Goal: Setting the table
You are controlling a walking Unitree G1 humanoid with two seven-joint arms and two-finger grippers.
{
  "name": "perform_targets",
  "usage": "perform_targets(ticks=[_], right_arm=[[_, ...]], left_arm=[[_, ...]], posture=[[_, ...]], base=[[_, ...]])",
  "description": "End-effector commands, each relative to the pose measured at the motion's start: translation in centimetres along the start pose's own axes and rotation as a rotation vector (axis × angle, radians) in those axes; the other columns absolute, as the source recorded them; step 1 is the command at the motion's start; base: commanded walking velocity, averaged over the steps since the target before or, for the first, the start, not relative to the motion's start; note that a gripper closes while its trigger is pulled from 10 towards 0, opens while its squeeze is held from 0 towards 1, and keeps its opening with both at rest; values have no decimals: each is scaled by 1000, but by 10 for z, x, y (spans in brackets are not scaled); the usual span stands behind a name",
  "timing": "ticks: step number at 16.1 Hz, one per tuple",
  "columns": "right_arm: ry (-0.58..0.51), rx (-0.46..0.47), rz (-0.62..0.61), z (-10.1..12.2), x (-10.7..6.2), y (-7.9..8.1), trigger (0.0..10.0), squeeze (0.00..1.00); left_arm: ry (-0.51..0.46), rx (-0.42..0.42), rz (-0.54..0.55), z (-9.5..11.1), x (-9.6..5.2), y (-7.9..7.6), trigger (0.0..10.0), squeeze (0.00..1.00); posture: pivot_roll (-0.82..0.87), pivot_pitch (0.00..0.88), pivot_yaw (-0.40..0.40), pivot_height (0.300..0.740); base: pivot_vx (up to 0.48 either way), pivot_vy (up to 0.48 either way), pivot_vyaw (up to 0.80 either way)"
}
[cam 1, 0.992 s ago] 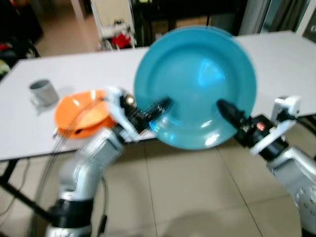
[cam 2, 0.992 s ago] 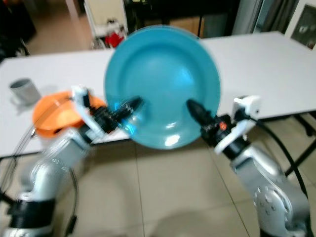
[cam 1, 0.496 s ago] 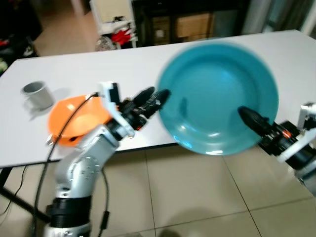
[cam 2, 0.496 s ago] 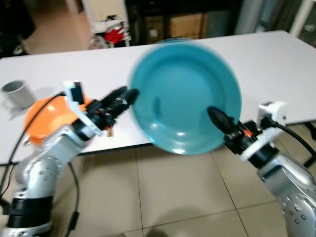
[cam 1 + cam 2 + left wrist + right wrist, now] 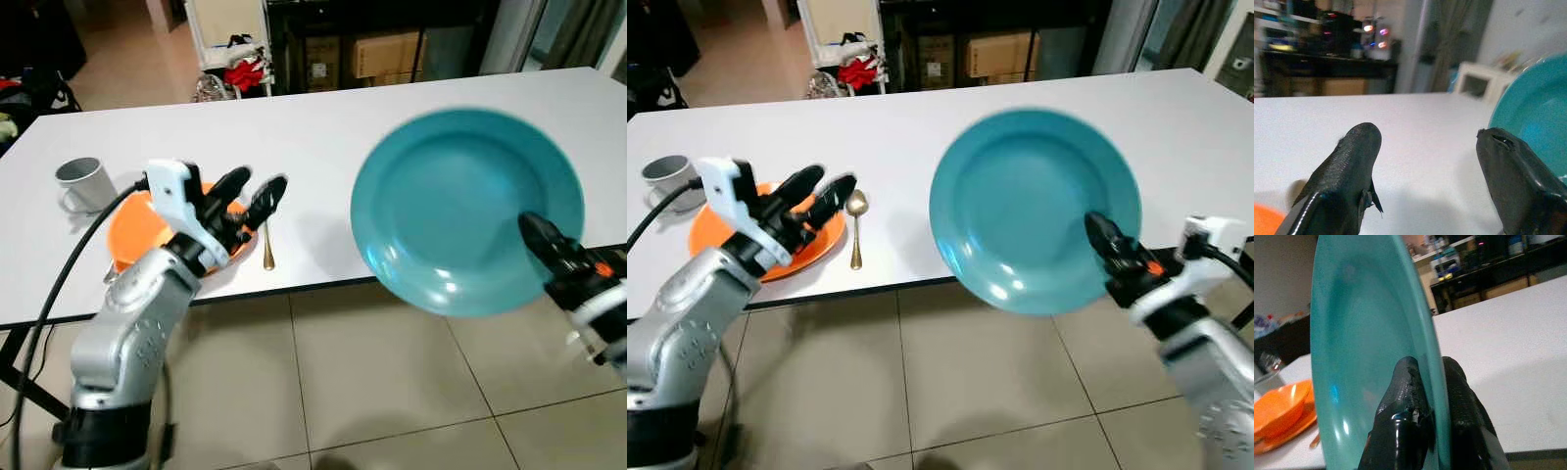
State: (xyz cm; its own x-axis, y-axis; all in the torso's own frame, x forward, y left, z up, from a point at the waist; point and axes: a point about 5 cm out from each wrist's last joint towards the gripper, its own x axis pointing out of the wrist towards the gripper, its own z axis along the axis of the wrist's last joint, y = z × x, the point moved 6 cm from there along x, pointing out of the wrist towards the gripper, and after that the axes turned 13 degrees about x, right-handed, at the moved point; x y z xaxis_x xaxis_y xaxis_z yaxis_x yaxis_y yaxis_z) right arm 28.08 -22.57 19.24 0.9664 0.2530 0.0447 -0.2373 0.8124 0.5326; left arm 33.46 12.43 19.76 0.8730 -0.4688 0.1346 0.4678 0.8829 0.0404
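The teal plate [image 5: 1034,211] is hanging pinched in the right hand [image 5: 1107,250] at 3 o'clock, not yet on the counter [image 5: 901,137]; the left hand [image 5: 818,196] is gaping wide by the orange plate [image 5: 710,230] at 9 o'clock.

Long white table [image 5: 921,117] over a beige tiled floor [image 5: 950,382] (black frame showing at the front edge). Near the left end, a grey mug [image 5: 666,179]; beside it an orange plate [image 5: 720,235] holding an orange bowl [image 5: 1278,404]; just right of the plate, a gold spoon [image 5: 855,227].
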Motion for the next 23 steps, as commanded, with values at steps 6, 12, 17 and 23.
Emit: perform_targets(ticks=[6,12,17,23], right_arm=[[-186,-283,-104,10,36,35,10000,0],[-247,-42,-64,17,44,32,10000,0],[-180,150,0,11,44,27,10000,0],[-119,408,99,8,42,33,10000,0]], left_arm=[[12,180,243,-5,-2,-2,10000,0],[0,223,274,-5,-3,-5,10000,0],[-3,234,269,-3,-3,-6,10000,0],[43,216,282,-12,-9,-2,10000,0]], posture=[[-25,0,37,740],[-20,0,34,740],[-19,0,41,740],[-14,0,28,740]], base=[[0,-45,0],[0,-318,0],[0,-365,0],[0,-242,0]])
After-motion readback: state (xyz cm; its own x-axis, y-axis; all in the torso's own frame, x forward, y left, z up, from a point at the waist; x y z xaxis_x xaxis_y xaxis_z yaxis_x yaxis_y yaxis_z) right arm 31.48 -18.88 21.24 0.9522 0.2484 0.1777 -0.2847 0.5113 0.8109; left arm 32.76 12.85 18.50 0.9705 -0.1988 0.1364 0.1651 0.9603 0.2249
